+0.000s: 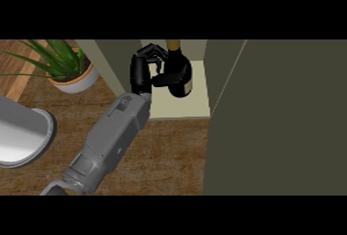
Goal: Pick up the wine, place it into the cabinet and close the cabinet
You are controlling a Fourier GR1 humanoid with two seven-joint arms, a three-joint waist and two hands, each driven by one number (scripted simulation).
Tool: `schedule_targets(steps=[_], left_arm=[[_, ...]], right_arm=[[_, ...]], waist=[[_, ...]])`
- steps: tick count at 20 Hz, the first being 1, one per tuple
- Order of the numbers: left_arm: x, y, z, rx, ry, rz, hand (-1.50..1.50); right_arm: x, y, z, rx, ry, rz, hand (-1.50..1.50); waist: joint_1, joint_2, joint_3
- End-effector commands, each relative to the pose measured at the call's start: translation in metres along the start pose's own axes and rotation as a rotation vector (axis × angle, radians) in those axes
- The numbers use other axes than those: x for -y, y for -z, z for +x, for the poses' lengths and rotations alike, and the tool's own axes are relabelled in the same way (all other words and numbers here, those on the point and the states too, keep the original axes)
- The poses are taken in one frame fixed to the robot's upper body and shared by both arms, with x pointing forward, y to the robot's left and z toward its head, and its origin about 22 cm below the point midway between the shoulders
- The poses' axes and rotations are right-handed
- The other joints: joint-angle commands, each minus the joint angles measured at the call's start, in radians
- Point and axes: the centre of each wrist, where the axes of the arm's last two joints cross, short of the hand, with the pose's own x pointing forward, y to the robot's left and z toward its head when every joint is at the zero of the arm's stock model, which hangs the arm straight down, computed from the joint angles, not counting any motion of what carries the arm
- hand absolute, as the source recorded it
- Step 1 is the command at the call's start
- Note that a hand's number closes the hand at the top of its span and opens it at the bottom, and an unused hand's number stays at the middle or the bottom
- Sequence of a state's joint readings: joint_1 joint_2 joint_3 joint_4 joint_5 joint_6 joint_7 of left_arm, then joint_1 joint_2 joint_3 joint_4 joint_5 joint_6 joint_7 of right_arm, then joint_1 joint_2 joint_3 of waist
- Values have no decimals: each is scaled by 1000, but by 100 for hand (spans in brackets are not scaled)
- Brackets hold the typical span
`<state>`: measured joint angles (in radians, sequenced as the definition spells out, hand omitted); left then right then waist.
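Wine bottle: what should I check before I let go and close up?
1. Wine bottle inside the cabinet, over its pale shelf: ok.
2. Bottle standing on the shelf: cannot tell.
3. Left robot hand released: not ok, curled round the bottle.
4. Cabinet door shut: not ok, open.
5. Right robot hand ready for the door: cannot tell, out of view.

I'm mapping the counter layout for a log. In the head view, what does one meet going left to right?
Grey round container → potted plant → hand → wine bottle standing inside the cabinet → open cabinet door.
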<state>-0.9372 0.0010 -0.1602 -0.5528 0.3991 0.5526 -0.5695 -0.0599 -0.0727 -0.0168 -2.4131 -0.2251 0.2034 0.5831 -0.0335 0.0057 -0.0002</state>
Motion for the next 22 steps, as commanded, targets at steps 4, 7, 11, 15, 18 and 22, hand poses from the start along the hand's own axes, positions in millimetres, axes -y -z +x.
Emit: schedule_targets(steps=[4,7,11,15,18,22], left_arm=[[-4,14,-2,34,17,46,150],[-3,20,0,30,26,26,150],[-8,13,-14,-29,-14,76,150],[-4,21,-5,-80,-105,114,150],[-17,8,-24,-83,-142,135,150],[-14,24,-10,-69,-122,119,150]], right_arm=[[-4,-27,13,51,23,14,-150],[-5,-22,19,49,28,25,-150],[-4,-7,15,51,49,48,-150],[-5,-13,12,63,37,44,-150],[-7,-6,16,70,38,51,-150],[-5,-8,5,63,51,38,-150]], waist=[[-3,1,0],[1,0,0],[-24,10,-1],[-18,5,0],[-20,11,-1],[-20,11,0]])
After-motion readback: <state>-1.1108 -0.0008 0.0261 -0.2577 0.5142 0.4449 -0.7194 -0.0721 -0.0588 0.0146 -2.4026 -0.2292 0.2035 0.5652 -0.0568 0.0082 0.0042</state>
